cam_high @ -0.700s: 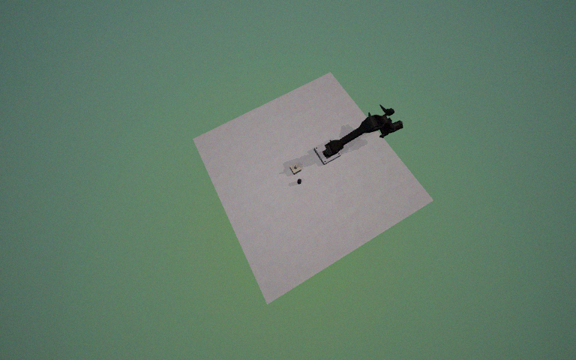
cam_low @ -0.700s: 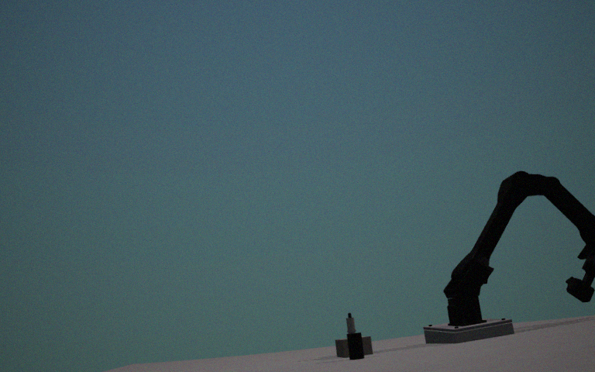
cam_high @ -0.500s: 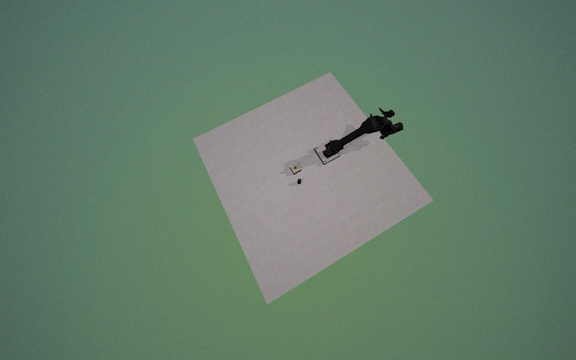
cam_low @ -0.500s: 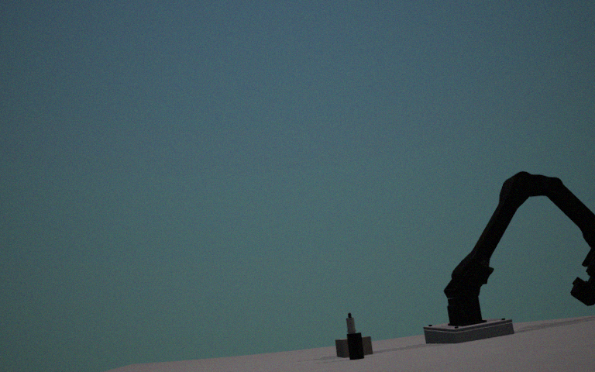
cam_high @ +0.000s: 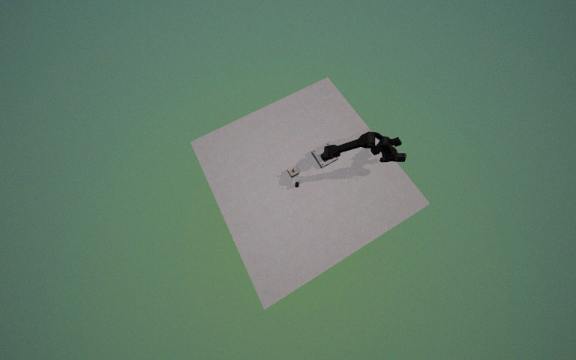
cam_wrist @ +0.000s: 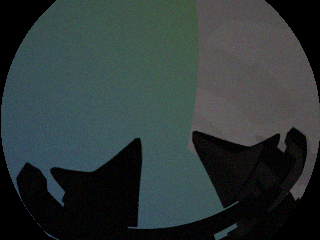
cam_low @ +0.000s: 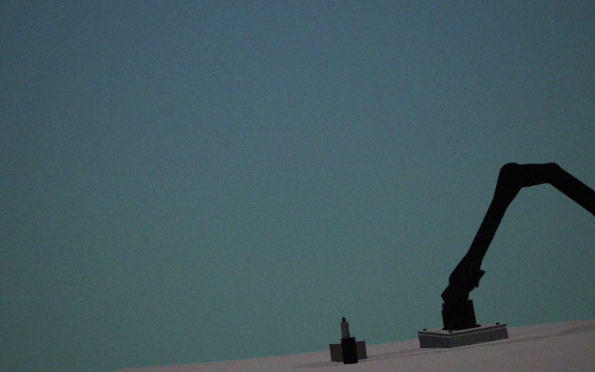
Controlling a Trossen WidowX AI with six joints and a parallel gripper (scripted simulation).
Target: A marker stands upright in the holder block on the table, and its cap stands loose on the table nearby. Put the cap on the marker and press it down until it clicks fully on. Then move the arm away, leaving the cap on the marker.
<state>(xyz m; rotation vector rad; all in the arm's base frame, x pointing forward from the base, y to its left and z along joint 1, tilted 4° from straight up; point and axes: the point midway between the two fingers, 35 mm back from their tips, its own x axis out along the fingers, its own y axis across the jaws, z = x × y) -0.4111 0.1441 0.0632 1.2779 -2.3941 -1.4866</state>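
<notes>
The marker (cam_low: 345,329) (cam_high: 292,170) stands upright in the small holder block (cam_low: 335,352) (cam_high: 290,173), with its dark tip pointing up and uncovered. The black cap (cam_low: 349,350) (cam_high: 296,184) stands upright on the table, close beside the block and apart from it. In the exterior view it overlaps the block's front. My gripper (cam_wrist: 167,139) is partly open, with a gap between its fingertips and nothing between them. It is far from the cap and marker, out past the arm's base at the right edge of the table in the top view. It is outside the exterior view.
The pale table (cam_high: 263,237) is a square sheet with green floor around it. The arm's base plate (cam_high: 322,164) (cam_low: 465,338) stands between the holder block and the table's right edge. The arm (cam_high: 350,145) (cam_low: 491,228) arches away from the block. Its shadow falls across the table.
</notes>
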